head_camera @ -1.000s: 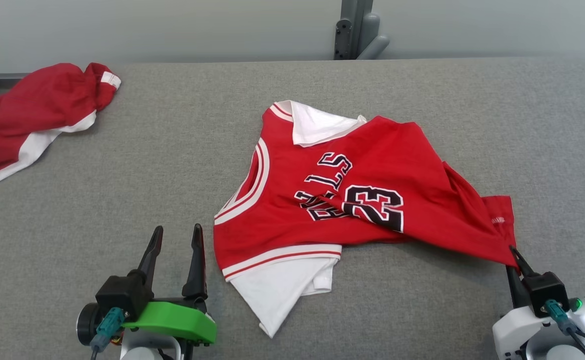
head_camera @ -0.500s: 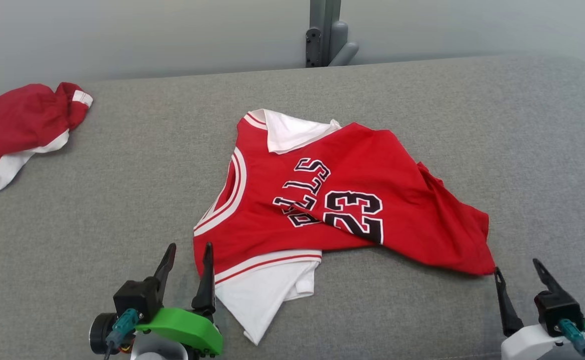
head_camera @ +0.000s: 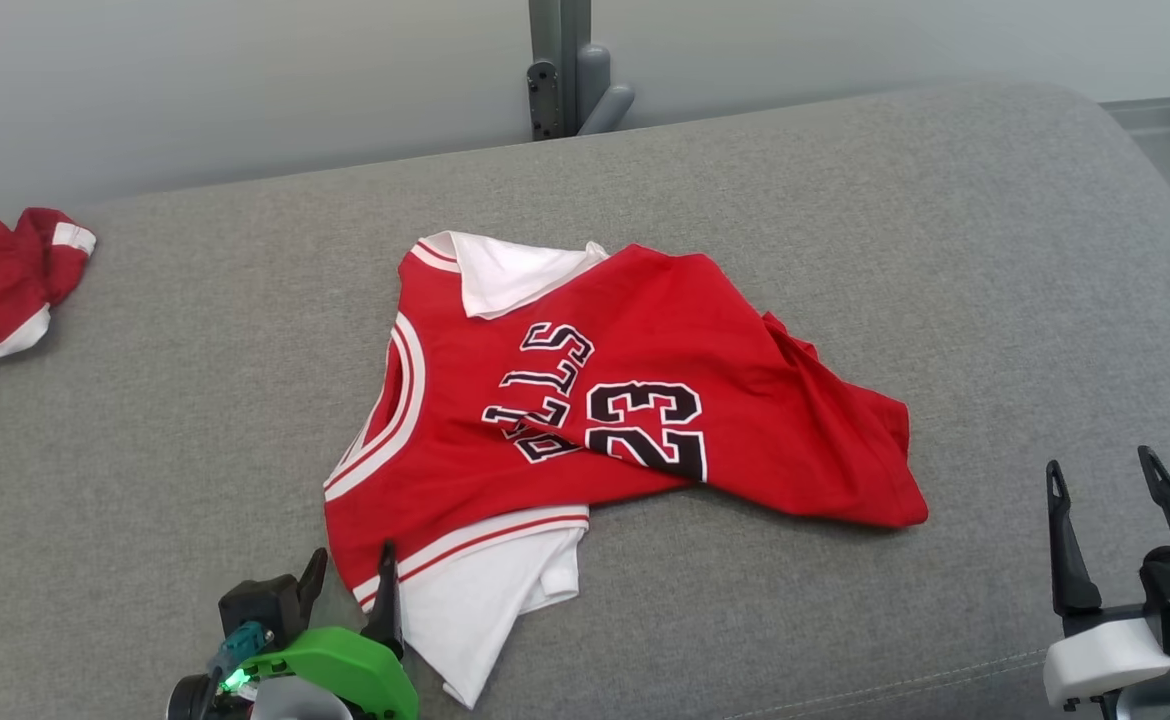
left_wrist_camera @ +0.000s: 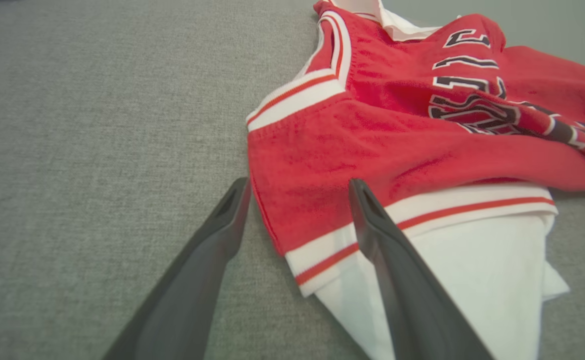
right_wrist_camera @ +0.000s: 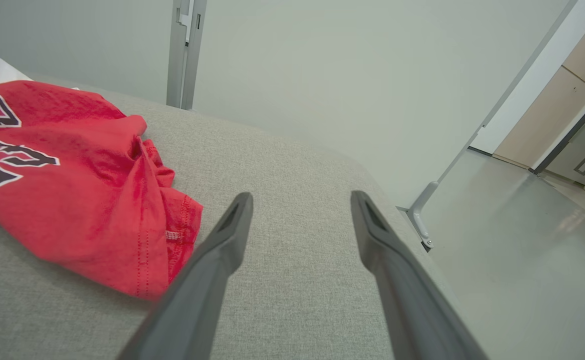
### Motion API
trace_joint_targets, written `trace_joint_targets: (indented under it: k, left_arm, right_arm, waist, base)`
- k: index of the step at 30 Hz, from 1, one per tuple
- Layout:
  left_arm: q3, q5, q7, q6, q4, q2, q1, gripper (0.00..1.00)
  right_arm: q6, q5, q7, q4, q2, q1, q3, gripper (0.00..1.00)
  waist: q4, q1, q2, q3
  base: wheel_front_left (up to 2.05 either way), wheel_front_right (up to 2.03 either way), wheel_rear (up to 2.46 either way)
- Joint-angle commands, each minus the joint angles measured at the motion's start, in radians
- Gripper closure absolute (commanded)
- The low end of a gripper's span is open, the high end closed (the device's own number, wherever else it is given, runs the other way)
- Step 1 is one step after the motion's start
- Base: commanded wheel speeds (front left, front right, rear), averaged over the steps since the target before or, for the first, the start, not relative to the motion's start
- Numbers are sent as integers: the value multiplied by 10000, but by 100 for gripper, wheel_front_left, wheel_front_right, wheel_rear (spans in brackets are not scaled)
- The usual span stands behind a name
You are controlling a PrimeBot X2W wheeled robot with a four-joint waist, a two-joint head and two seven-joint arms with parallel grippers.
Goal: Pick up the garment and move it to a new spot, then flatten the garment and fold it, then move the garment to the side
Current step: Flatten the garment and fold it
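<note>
The garment is a red jersey with white sleeves and a black "23". It lies crumpled in the middle of the grey padded table. My left gripper stands open at the jersey's near left corner. In the left wrist view that red corner with its white-striped hem sits between the two fingers of the left gripper, and the right finger crosses over the white sleeve. My right gripper is open and empty, a short way right of the jersey's near right corner, over bare fabric.
A second red and white garment lies bunched at the table's far left. A grey post stands behind the table. The table's rounded right edge drops to a pale floor.
My right gripper has opened and let go of the jersey's right corner, which now lies on the table. The head camera has turned right. The left gripper now straddles the jersey's near left corner.
</note>
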State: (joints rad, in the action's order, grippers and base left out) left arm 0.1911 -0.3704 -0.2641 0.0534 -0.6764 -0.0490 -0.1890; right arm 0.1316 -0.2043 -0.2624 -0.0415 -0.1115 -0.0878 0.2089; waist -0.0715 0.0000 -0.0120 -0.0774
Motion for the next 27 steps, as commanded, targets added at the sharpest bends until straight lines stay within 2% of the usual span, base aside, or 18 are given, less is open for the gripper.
trace_joint_targets:
  k: [1, 10, 11, 13, 14, 17, 22, 27]
  left_arm:
    - [-66, -48, -3, -86, -358, -31, -301, 0]
    - [-306, -293, 9, -199, -1739, -31, -949, 0]
    - [-248, -317, 18, -156, -1939, -31, -1021, 7]
    - [-158, -397, 18, -92, -2161, -26, -1198, 62]
    - [-95, -341, 18, -56, -2152, -23, -1292, 98]
    - [-49, -94, 5, -26, -1684, -20, -1528, 100]
    - [-191, 664, 3, -266, -75, -38, -1622, 100]
    - [-245, 1174, 3, -234, 1012, -37, -1744, 100]
  right_arm:
    - [-18, 30, -8, 55, 9, 121, -122, 0]
    - [-18, 190, -8, -19, 202, 509, -501, 0]
    - [-18, 197, -8, -25, 223, 529, -539, 0]
    - [-18, 208, -8, -14, 251, 572, -597, 0]
    - [-18, 225, -8, -4, 266, 607, -621, 0]
    - [-18, 266, -8, 32, 311, 666, -635, 0]
    - [-18, 292, -8, 22, 391, 737, -646, 0]
    - [-18, 298, -8, 11, 464, 815, -734, 0]
  waist:
    - [-163, 0, 119, -131]
    - [-326, 0, 119, -386]
    - [-330, 0, 119, -401]
    - [-334, 0, 119, -431]
    - [-334, 0, 119, -442]
    - [-293, 0, 119, -472]
    - [-144, 0, 119, -542]
    - [-106, 0, 119, -616]
  base:
    - [0, 0, 0]
    - [0, 0, 0]
    - [0, 0, 0]
    - [0, 0, 0]
    - [0, 0, 0]
    - [0, 0, 0]
    - [0, 0, 0]
    - [0, 0, 0]
